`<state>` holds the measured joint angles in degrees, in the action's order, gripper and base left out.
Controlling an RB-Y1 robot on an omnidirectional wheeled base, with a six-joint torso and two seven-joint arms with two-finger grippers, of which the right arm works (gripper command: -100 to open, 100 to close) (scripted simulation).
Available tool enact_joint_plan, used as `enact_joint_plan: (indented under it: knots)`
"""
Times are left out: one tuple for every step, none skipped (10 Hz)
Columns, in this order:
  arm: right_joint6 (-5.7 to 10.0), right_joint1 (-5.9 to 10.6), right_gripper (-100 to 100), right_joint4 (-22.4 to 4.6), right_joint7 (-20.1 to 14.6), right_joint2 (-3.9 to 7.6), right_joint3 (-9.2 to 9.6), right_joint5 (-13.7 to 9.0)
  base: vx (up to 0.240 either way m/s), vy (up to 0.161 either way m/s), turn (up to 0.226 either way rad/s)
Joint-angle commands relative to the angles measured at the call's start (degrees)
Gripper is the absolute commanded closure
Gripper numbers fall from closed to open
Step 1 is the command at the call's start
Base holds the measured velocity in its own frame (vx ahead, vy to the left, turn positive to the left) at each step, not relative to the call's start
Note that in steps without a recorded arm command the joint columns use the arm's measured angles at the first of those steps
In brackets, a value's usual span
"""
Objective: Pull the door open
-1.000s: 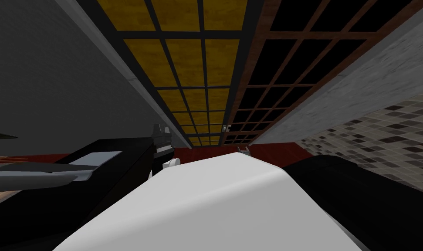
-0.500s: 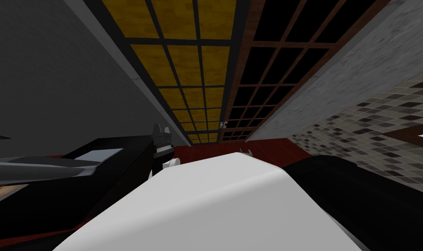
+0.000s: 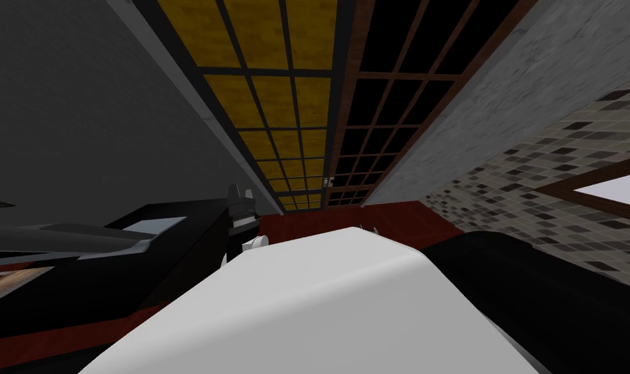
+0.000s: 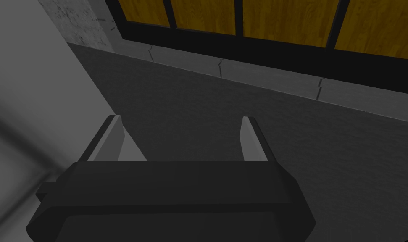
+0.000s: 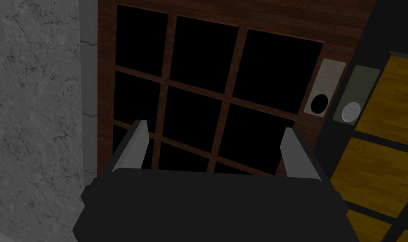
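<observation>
Right wrist view: the right gripper (image 5: 214, 128) holds its fingers apart, empty, facing a brown grid door (image 5: 226, 96). A pale handle plate (image 5: 322, 88) lies beyond one fingertip. The left gripper (image 4: 181, 119) is likewise spread.

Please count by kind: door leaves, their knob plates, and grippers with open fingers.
Door leaves: 2, brown-framed leaf and black-framed leaf.
Knob plates: 2, light plate and grey plate.
Grippers with open fingers: 2, left gripper and right gripper.
Total: 6.

Blk end effector (image 5: 214, 127), 2 grey fingers (image 5: 133, 147)
</observation>
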<state>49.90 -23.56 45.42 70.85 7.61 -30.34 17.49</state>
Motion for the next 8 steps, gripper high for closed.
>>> enact_joint_plan:
  knots:
    - [-1.64,1.23,-100,-1.0,1.4,-0.38,-1.04,0.0,-0.122,-0.04,-0.003]
    - [-2.38,2.35,-100,-1.6,2.3,-0.88,-1.52,0.1,-0.054,-0.062,0.021]
    - [-2.71,3.06,-100,-1.8,2.7,-1.21,-1.67,0.2,0.011,-0.07,0.033]
    - [-3.18,4.24,-100,-2.1,3.3,-1.74,-1.84,0.3,0.07,-0.062,0.052]
    - [-3.37,4.95,-100,-2.1,3.6,-2.07,-1.85,0.3,0.088,-0.057,0.058]
    - [-3.8,6.7,-100,-2.2,4.2,-2.86,-1.82,0.5,0.137,-0.061,0.093]
    - [-3.89,7.31,-100,-2.2,4.4,-3.14,-1.74,0.5,0.14,-0.046,0.067]
    - [-3.89,7.31,-100,-2.2,4.4,-3.14,-1.74,0.5,0.086,-0.021,0.009]
